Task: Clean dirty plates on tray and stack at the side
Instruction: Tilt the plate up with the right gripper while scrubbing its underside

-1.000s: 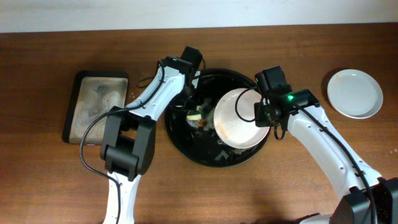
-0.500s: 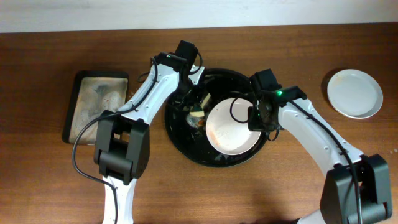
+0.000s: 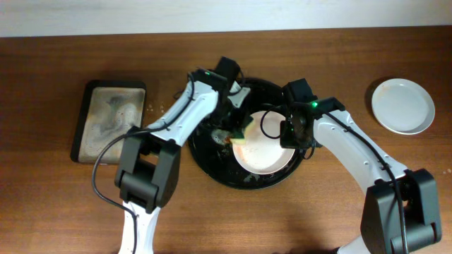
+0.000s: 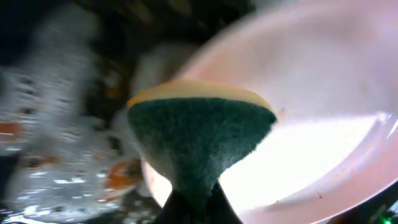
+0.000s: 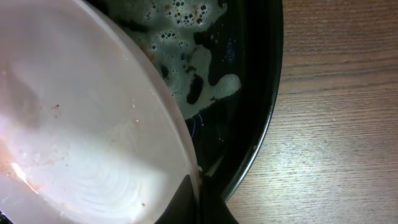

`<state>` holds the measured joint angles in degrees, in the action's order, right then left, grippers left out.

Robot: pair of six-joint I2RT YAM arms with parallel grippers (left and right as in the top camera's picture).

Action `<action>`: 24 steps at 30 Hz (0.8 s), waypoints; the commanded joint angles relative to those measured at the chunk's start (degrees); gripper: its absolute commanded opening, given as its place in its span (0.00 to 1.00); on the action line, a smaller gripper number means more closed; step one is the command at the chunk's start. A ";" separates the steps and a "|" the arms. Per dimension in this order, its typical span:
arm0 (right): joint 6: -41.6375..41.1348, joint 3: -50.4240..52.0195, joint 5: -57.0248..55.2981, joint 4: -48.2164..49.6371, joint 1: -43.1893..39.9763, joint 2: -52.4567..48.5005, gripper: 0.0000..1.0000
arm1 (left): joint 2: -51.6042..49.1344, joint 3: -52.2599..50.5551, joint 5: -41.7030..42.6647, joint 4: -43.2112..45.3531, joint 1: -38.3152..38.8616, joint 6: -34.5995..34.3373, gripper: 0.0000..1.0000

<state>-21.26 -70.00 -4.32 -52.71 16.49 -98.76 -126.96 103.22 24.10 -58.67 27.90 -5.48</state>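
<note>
A white plate (image 3: 265, 148) sits tilted over the round black tray (image 3: 215, 175), and my right gripper (image 3: 288, 134) is shut on its right rim. The right wrist view shows that plate (image 5: 81, 124) with faint orange specks, pinched at its edge by the right gripper (image 5: 198, 202). My left gripper (image 3: 236, 130) is shut on a green and yellow sponge (image 3: 241, 135) that rests against the plate's left edge. In the left wrist view the sponge (image 4: 199, 134) fills the middle, green face toward the camera, with the plate (image 4: 323, 112) behind it. A second white plate (image 3: 403, 106) lies on the table at the far right.
Foam and orange-red residue cover the tray floor (image 5: 205, 68). A rectangular dark-rimmed tray (image 3: 109, 120) with a stained grey inside stands at the left. Bare wooden table (image 5: 336, 124) lies beyond the black tray's rim.
The right gripper has lowered the plate and shifted it left in the tray. The left gripper has carried the sponge rightward onto the plate's left edge.
</note>
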 commanded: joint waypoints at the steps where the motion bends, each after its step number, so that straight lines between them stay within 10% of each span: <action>1: -0.72 -1.31 0.68 -0.02 -0.07 -0.37 0.04 | 1.84 -1.66 -1.18 -0.11 1.68 -0.81 0.00; 24: -1.77 -1.31 0.70 -0.26 -0.07 -0.35 0.04 | 1.29 -2.27 -33.42 2.84 9.75 -11.82 0.00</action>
<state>-22.55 -70.02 -3.92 -52.69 16.49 -98.76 -126.96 101.65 -3.79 -55.70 38.39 -15.73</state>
